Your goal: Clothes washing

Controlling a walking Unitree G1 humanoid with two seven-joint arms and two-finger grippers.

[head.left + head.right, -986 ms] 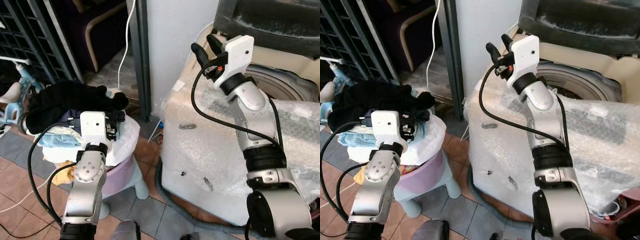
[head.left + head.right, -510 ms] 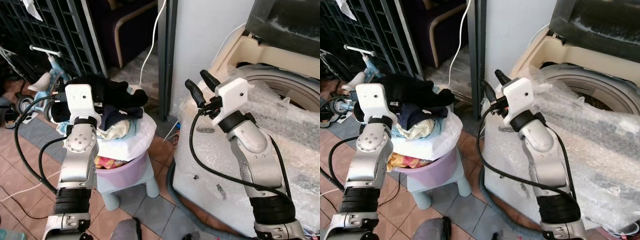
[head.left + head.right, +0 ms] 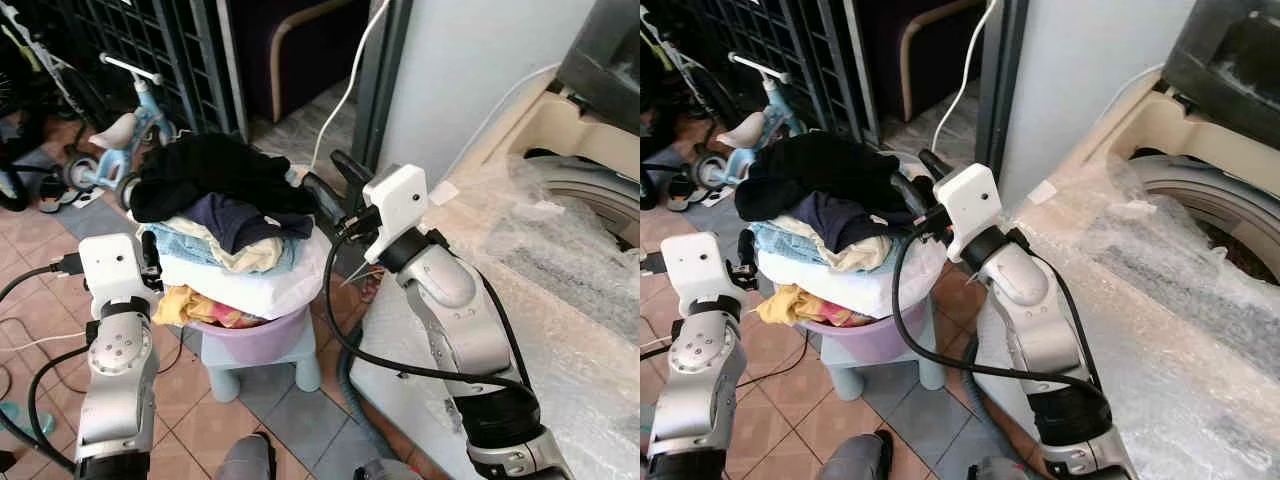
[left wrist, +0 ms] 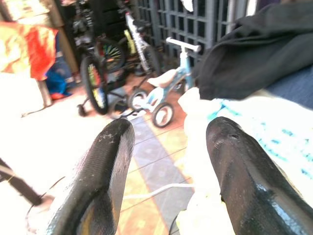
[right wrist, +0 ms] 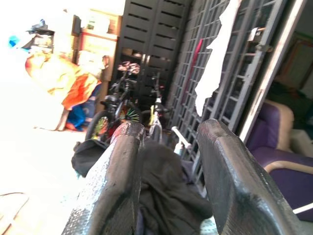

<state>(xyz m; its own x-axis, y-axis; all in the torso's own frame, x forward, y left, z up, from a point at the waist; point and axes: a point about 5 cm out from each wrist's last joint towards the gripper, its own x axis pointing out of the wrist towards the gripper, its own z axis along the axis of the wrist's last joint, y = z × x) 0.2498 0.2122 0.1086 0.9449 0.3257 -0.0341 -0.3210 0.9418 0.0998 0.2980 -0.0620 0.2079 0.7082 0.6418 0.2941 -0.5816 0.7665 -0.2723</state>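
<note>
Bubble-wrapped and cream-coloured, the top-loading washing machine (image 3: pixel 560 260) sits on my right with its lid up and the drum opening (image 3: pixel 1230 215) showing; I see no clothes in the part of the drum I can make out. I judge the job barely begun. All the laundry sits heaped in the round lilac plastic basin (image 3: pixel 255 335) on a pale blue stool (image 3: pixel 262 365), to my left of the machine. On top lies a black garment (image 3: pixel 215 170), over navy, cream and light blue pieces and a white folded cloth. My right gripper (image 3: pixel 332 186) hovers just beside the top of the pile, fingers spread apart and holding nothing. My left gripper (image 4: pixel 166 171) hangs by the basin's left side, fingers likewise parted and empty. Everything remains to be lifted across.
</note>
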